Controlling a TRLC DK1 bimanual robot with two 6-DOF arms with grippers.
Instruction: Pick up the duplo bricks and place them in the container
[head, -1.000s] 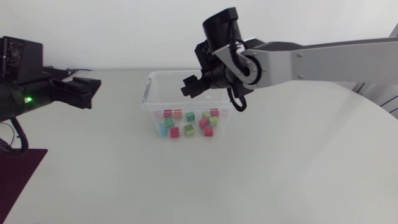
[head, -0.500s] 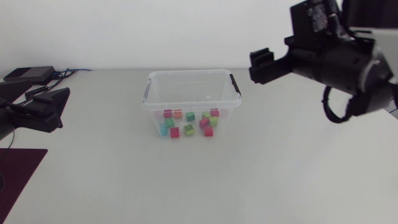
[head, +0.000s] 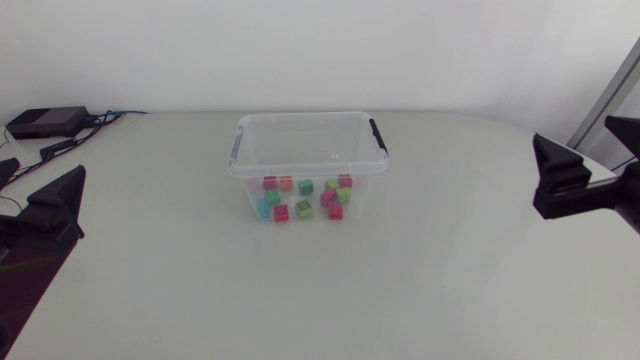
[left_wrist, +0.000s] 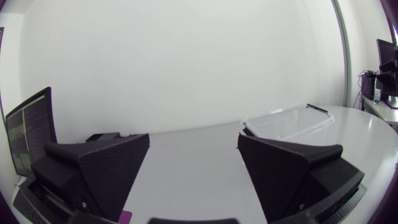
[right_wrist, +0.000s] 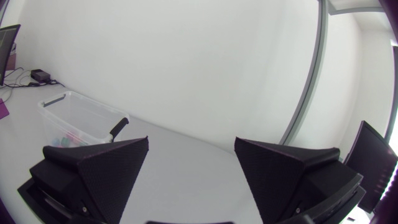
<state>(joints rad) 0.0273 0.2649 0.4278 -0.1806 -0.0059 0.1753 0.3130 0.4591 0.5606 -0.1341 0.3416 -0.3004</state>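
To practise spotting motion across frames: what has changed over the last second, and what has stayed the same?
The right gripper withdrew from over the container to the right edge of the table; the left gripper pulled back to the left edge. Both are open, holding nothing. The container and the duplo bricks inside stayed put.

A pale table (head: 450, 300) meets a plain white wall (head: 300, 50) in soft, even light; a black box (head: 45, 121) sits at its far-left corner.
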